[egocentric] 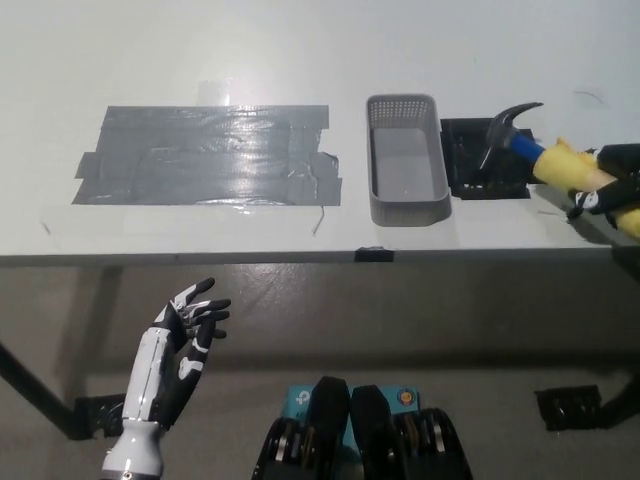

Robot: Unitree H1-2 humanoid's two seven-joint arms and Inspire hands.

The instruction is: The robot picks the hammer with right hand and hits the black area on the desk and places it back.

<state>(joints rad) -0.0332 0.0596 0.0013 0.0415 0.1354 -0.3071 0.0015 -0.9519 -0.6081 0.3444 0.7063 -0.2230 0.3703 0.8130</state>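
A hammer (540, 150) with a black claw head, blue neck and yellow grip hangs over the right part of the white desk (300, 50). Its head is just above the black area (462, 160), a dark patch right of the basket. My black right hand (612, 190) at the right edge is shut on the yellow grip; most of the hand is cut off by the frame. Below the desk's front edge at the lower left, my white left hand (180, 345) rests open with its fingers spread.
A grey mesh basket (405, 160), with nothing in it, stands between the black area and a wide patch of grey tape (210, 155) on the desk. The desk's front edge runs across the middle, with dark floor and table legs below.
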